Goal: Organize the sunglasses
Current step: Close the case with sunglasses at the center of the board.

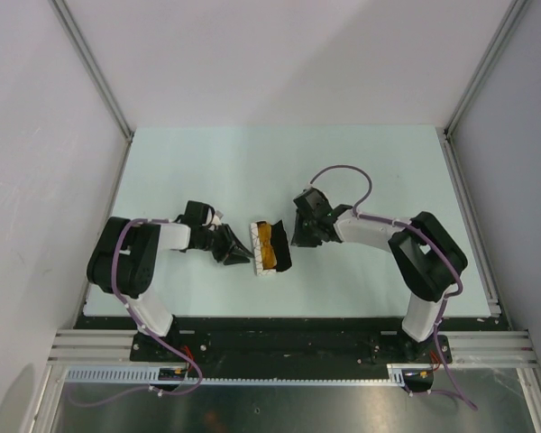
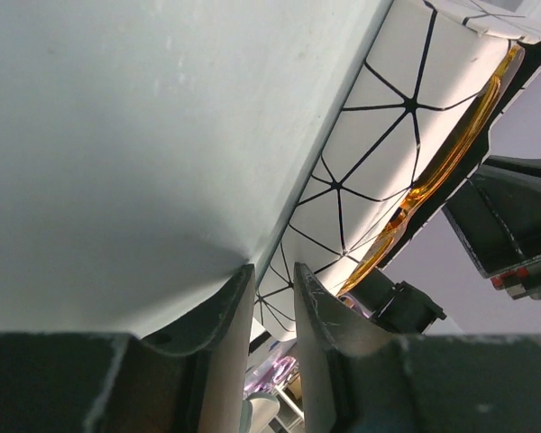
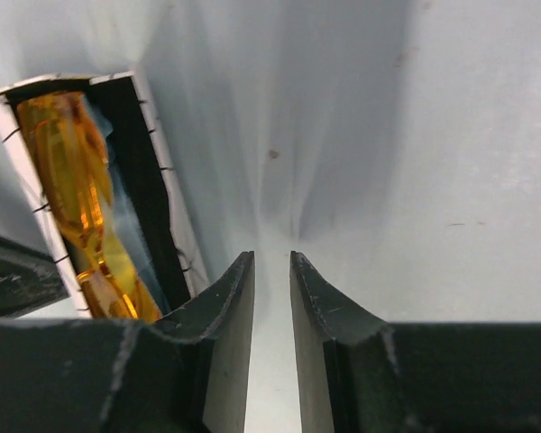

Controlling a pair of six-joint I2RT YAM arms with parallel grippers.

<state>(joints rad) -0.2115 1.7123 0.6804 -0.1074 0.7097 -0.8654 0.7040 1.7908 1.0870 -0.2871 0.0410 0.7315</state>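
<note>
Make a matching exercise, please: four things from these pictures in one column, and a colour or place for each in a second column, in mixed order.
Column A
1 sunglasses
2 case
3 right end effector
4 table

Column B
a white with black lines
b dark, fingers over bare table
c amber, inside the case
d pale, carries the case

Pairs: 1-c, 2-a, 3-b, 4-d

Pale green desk [image 1: 252, 171]; near its front middle rests one open white case [image 1: 281, 253] with black lines, holding amber sunglasses [image 1: 268, 245].
</note>
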